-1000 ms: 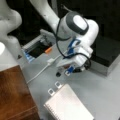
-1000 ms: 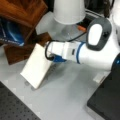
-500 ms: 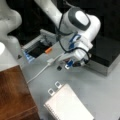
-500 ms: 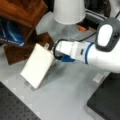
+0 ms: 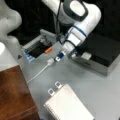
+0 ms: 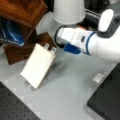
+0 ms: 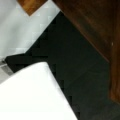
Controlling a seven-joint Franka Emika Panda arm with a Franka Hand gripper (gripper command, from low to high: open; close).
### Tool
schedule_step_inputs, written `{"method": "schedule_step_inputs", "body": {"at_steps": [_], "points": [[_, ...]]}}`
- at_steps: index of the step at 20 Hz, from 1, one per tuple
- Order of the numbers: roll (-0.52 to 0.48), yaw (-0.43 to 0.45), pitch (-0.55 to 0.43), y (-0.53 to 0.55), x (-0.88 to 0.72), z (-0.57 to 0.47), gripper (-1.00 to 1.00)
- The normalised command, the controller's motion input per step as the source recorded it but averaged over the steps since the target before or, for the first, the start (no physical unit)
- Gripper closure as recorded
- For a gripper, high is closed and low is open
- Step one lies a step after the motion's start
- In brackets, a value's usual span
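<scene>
The gripper (image 5: 60, 57) sits near the centre of a front view, pointing down and to the left, its blue-tipped end open above the white plug (image 5: 50, 61) of a white cable (image 5: 37, 73) that trails off toward the lower left across the grey table (image 5: 100, 87). In a front view the gripper (image 6: 71, 48) shows as a blue tip below the white wrist, just right of centre; the plug is not visible there. Just above the plug lies a small orange piece (image 5: 48, 50) at the edge of an open grey box (image 5: 37, 46) in the upper left. To the right of the gripper stands a black-topped case (image 5: 105, 53) with a grey side. Below, in the lower middle, lies a white ribbed pad with two metal tabs (image 5: 68, 103), well apart from the gripper; in a front view the same pad (image 6: 37, 65) lies left of centre, its tabs next to dark wooden blocks (image 6: 22, 15). A wooden block (image 5: 15, 95) fills the lower left corner. The wrist view shows only dark and wooden surfaces and a white shape.
</scene>
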Motion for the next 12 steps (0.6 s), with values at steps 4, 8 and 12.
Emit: {"method": "schedule_step_inputs", "body": {"at_steps": [4, 8, 12], "points": [[0.472, -0.287, -0.378, 0.07, -0.21, 0.14, -1.0], [0.6, -0.243, -0.446, 0.0, -0.24, 0.13, -1.0], [0.598, -0.131, -0.409, -0.12, -0.32, 0.08, -1.0]]}}
